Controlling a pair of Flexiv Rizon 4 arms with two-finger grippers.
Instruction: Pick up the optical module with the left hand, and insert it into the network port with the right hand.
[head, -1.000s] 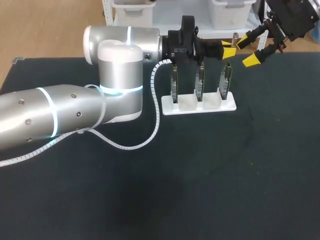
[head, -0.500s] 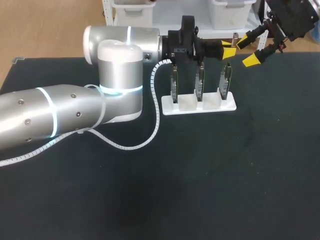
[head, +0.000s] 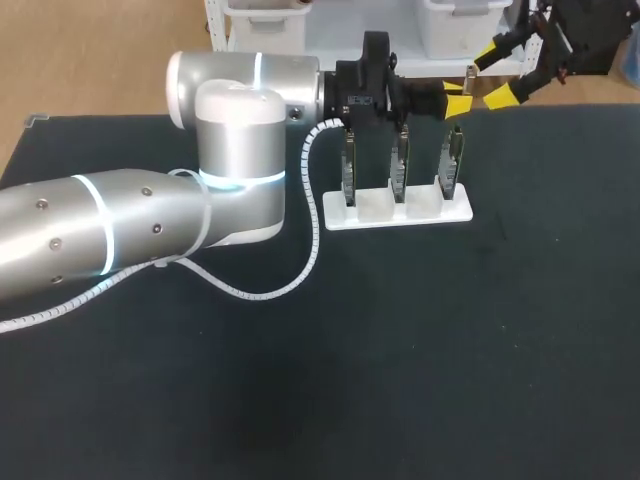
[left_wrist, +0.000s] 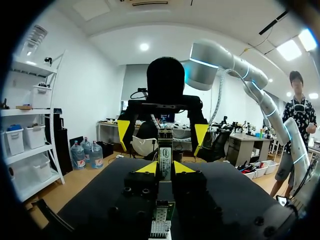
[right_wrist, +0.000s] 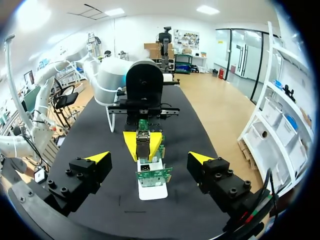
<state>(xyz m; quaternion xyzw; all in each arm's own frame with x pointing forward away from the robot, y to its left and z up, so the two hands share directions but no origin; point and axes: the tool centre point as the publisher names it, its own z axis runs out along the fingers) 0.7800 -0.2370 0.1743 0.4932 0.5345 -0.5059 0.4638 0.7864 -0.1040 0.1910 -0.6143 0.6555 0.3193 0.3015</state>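
My left gripper (head: 457, 100) is at the back of the table, above the white stand (head: 400, 212), shut on the slim optical module (left_wrist: 164, 156), which sticks out past its yellow tips. In the right wrist view the module (right_wrist: 142, 142) sits between those tips, pointing at the camera. Three upright network cards (head: 400, 165) with their ports stand in the white stand. My right gripper (head: 495, 75) hangs wide open at the back right, facing the left gripper. Nothing is between its fingers (right_wrist: 88, 172), and the module is ahead of them, apart.
The black table top (head: 420, 350) spreads in front of the stand. My left arm's big silver body (head: 230, 150) and its white spiral cable (head: 300, 270) lie across the left half. One network card (right_wrist: 153, 175) on the stand (right_wrist: 152, 191) shows under the held module.
My right gripper has moved a little up and back, away from the stand, still wide open. The left arm and the module have stayed put.
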